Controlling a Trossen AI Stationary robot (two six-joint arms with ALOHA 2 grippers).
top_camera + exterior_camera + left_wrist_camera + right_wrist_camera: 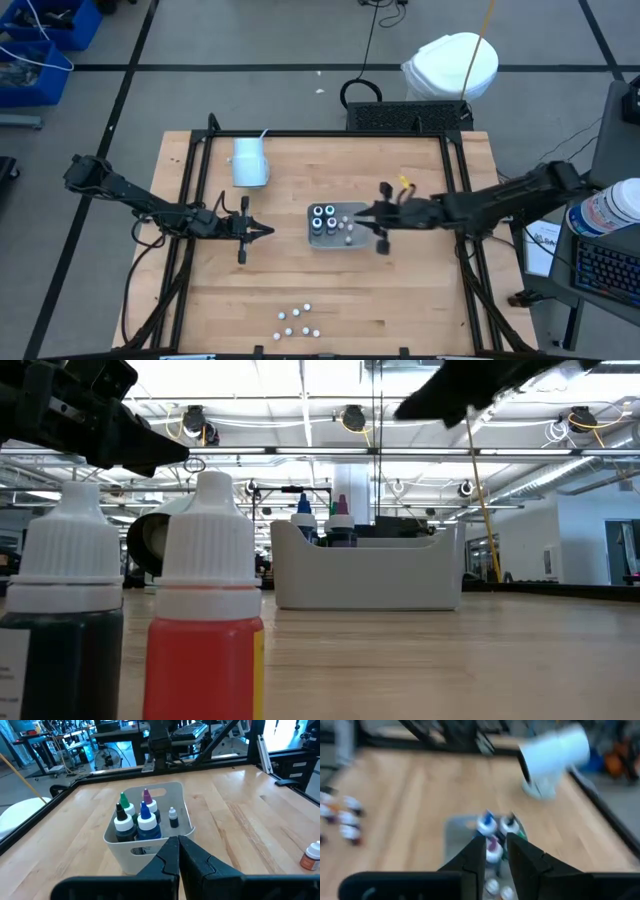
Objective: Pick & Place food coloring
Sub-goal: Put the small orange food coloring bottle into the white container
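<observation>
The right gripper (362, 217) is held over the grey tray (357, 240), its fingers parted by a narrow gap with nothing seen between them. Larger food coloring bottles (324, 217) stand inside the tray. Small white-capped bottles (298, 322) are scattered near the table's front edge. The left gripper (266, 231) is pressed together, empty, beside the tray.

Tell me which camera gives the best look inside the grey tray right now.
The left wrist view: the tray sits open, four big bottles and one small bottle distinct. The high view shows it from above, contents tiny. The low view shows only its wall and some bottle tops. The right wrist view is blurred, the right gripper partly blocking it.
</observation>
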